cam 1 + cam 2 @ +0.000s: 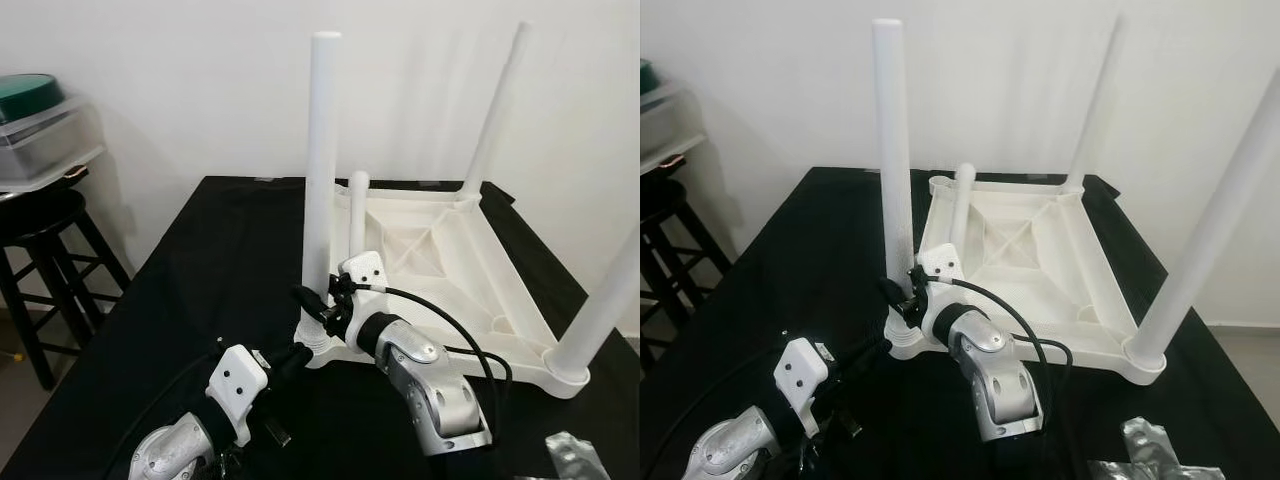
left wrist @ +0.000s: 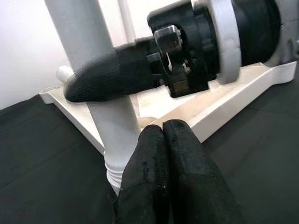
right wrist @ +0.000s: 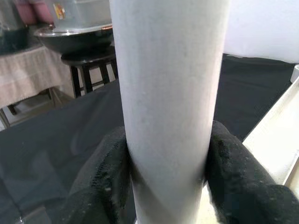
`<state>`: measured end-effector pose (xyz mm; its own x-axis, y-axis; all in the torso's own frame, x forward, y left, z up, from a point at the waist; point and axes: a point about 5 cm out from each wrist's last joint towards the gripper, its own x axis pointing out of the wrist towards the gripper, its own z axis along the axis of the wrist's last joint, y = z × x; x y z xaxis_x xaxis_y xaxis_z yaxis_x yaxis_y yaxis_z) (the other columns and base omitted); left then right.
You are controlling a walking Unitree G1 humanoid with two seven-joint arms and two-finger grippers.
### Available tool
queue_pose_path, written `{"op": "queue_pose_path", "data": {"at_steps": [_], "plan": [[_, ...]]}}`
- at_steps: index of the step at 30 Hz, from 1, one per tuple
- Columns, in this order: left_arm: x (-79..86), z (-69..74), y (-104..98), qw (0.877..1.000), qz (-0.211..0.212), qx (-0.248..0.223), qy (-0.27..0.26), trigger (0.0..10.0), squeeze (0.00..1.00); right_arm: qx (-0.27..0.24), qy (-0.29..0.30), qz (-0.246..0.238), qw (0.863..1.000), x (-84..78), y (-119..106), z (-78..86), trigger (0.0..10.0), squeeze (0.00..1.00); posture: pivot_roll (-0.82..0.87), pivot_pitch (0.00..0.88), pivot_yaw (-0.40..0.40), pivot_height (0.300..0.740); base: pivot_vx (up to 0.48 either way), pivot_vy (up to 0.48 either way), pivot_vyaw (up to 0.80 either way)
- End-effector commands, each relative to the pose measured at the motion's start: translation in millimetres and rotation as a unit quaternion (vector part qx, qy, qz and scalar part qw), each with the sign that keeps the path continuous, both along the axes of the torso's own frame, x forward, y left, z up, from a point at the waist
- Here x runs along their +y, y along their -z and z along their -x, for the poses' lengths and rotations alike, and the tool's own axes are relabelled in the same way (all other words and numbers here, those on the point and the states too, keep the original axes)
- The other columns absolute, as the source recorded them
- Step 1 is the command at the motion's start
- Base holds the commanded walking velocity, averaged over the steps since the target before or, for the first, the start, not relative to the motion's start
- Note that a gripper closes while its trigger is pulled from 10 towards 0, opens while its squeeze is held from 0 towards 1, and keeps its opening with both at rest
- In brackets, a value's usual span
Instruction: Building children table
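Right wrist view: right end effector clamping leg; left end effector pressed together beside its base

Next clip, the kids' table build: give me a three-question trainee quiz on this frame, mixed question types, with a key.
1. True or false: the right claw is shut around the near-left table leg.
2. How many legs stand at full height on the upturned tabletop? A) two B) three C) four
3. Fill in: the left claw, fingers pressed together, sits by that leg's ______ where it joins the tabletop.

Key: 1 true; 2 B, as the fourth leg lies loose on the tabletop; 3 base.
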<state>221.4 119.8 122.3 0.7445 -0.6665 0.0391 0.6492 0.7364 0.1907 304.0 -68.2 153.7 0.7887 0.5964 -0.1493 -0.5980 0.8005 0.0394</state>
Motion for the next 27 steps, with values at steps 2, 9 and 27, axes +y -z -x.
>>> {"op": "queue_pose_path", "data": {"at_steps": [2,9,27], "plan": [[3.0,-0.7,0.4,1.000,-0.005,0.000,-0.009,10.0,0.00,0.055,0.000,0.012,0.998,-1.7,15.5,4.2,10.0,1.00,0.01,0.011,-0.028,0.740,0.000,0.000,0.00],[1.1,-0.3,0.9,1.000,-0.005,0.003,-0.003,10.0,0.00,0.011,-0.128,-0.006,0.992,1.6,-12.1,-2.5,10.0,1.00,0.01,0.008,-0.024,0.740,0.000,0.000,0.00],[-1.1,1.5,3.5,1.000,-0.007,0.005,-0.001,10.0,0.00,-0.018,-0.355,0.028,0.934,-32.1,-40.8,-34.4,0.0,0.00,0.03,0.000,-0.022,0.740,0.000,0.000,0.00]]}}
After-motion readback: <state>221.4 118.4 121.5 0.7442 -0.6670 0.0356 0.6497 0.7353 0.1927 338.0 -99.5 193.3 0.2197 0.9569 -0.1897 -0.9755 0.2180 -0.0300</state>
